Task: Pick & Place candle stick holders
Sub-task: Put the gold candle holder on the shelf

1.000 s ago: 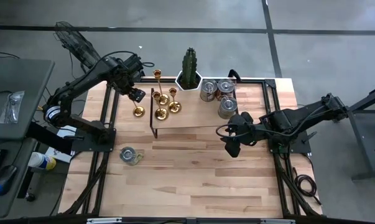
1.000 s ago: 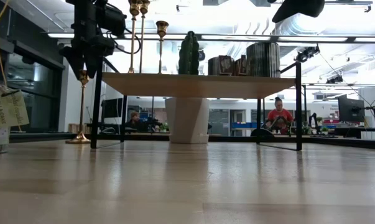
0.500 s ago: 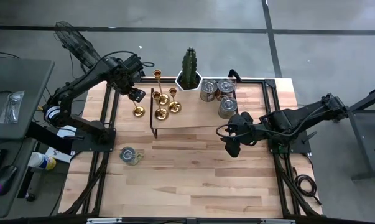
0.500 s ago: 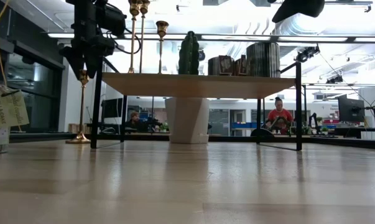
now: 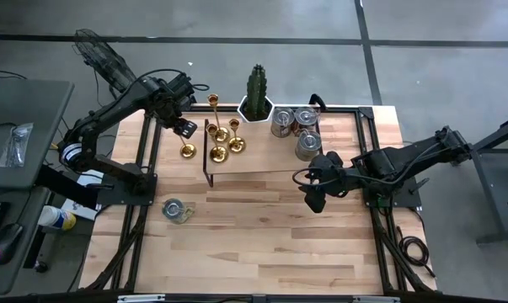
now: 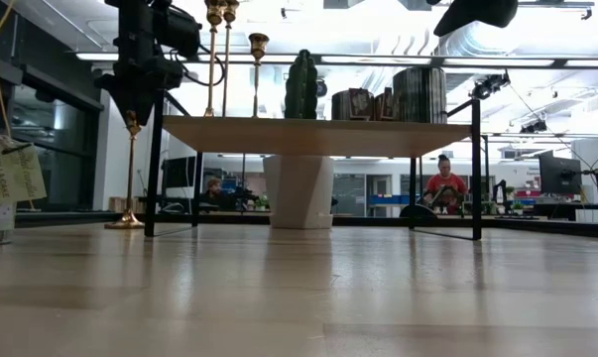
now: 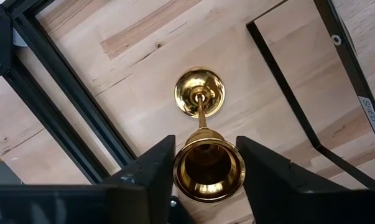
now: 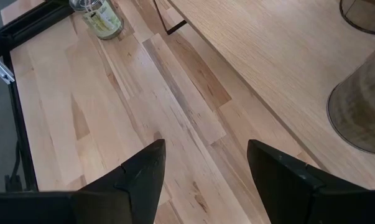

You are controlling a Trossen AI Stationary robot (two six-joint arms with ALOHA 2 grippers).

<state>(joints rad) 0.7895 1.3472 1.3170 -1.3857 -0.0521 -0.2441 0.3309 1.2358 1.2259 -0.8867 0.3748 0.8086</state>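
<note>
The tall candle stick holder (image 7: pixel 200 124) stands on the table (image 5: pixel 262 244) just off the left end of the raised shelf (image 5: pixel 262 164), its round gold base (image 7: pixel 199 93) flat on the wood and its thin stem rising straight up. So the long axis is vertical, and the left wrist view looks right down it: the cup at the top sits squarely between the left gripper (image 7: pixel 206 163), one dark finger (image 7: pixel 153 163) on each side. The jaws look drawn in against the cup rim, though I can't tell for sure that contact is made on both sides. In the low view that gripper sits right at the top of the stem, directly above the base. Judging by that, the holder lies straight below the gripper, and the coming move should be a clean vertical lift, no tilt. Three more holders (image 5: pixel 224 139) stand on the shelf's left end, beside the cactus (image 5: pixel 256 91) and tins (image 5: pixel 297 126). The right gripper (image 8: pixel 203 177) waits well apart over bare table near the shelf's right side, jaws parted, empty. The left arm is plainly nearer.
</note>
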